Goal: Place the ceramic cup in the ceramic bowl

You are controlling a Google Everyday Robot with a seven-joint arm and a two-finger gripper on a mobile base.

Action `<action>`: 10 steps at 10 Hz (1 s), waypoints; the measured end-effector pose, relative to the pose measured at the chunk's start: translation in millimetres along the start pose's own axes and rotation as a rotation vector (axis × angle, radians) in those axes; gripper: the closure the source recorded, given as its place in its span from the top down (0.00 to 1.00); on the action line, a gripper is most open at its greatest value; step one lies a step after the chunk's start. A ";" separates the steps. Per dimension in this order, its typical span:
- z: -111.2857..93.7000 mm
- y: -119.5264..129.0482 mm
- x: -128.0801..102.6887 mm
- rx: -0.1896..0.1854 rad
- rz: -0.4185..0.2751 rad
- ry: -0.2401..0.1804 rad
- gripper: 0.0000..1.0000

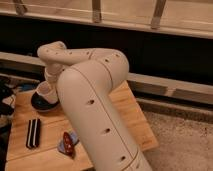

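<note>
1. The robot's cream-coloured arm (95, 105) filled the middle of the view. It rose from the lower edge, where it was cut off, and bent over to the left.
2. The gripper (48, 82) hung at the arm's far end, above the left rear part of the wooden tabletop (131, 114). It merged with the pale wrist above it, and it was closed, but whether it was clasping anything could not be told.
3. The ceramic cup (45, 91) showed as a pale shape directly under the gripper, within the outline of the ceramic bowl (38, 104). Whether the cup rested on the bowl's floor or hung just above it could not be made out.
4. Only the left and front of the bowl were visible. The arm hid its right side.
5. A black striped block (33, 133) lay near the tabletop's front left, apart from the bowl.
6. A small red-and-blue object (66, 142) lay just beside the arm, partly covered by it. Its kind was unclear.
7. Dark items (6, 95) at the left edge were cut off and unidentifiable.
</note>
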 end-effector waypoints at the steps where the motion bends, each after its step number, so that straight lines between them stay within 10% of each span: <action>1: 2.5 1.6 -0.2 0.001 0.001 0.003 0.01; 10: 12.6 0.1 3.2 0.011 0.012 0.020 0.04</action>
